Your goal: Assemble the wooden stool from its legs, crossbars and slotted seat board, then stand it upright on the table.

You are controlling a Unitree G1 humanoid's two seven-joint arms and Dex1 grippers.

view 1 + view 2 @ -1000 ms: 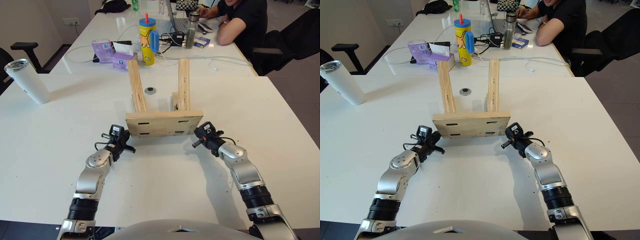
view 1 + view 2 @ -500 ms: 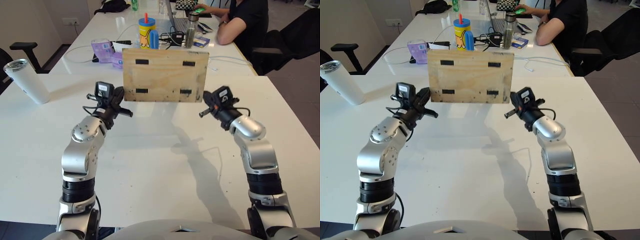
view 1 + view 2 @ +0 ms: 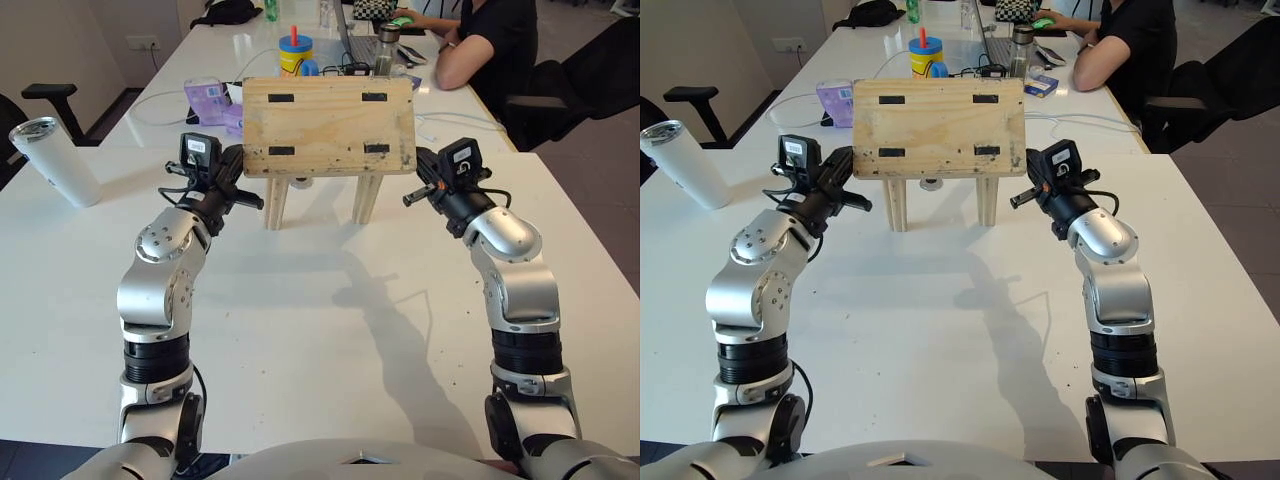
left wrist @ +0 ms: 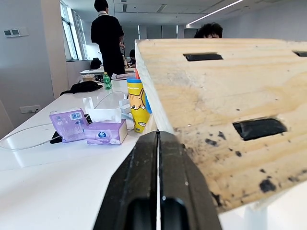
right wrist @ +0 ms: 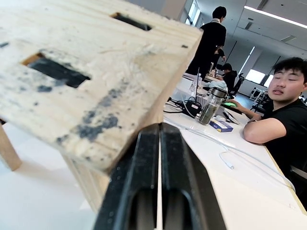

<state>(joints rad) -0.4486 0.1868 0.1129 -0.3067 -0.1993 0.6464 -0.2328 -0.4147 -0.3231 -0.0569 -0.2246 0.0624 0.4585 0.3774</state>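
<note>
You're on the last step: standing the stool upright. It sits between your arms, legs pointing down to the surface, seat seemingly tipped toward you. Your left hand and right hand each have fingers pressed together, braced against the seat's opposite ends. Next, level it, check that every foot rests, then ease both hands outward.

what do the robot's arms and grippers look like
The left arm and right arm are rounded silver shells with black ribbed bands. The left gripper and right gripper are black, each carrying a small camera box with a white label and thin black cables.
</note>
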